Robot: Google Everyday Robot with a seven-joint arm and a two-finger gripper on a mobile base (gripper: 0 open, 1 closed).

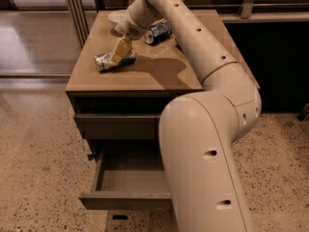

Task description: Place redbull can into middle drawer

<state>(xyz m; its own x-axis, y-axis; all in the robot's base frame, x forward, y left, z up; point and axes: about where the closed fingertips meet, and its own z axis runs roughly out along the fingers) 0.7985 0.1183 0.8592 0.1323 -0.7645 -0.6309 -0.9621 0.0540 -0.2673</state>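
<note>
The redbull can (107,62), silver and dented, lies on its side on the left part of the cabinet top (145,76). My gripper (120,51) hangs down from the arm right over the can's right end and touches or nearly touches it. The middle drawer (126,200) is pulled out wide below, and its inside shows nothing in it. My big arm crosses the right half of the view and hides the drawer's right side.
A dark blue can (158,32) lies behind the gripper at the back of the top. A white bowl (116,16) stands at the back left. A shut drawer front (116,126) sits above the open drawer. Speckled floor lies to the left.
</note>
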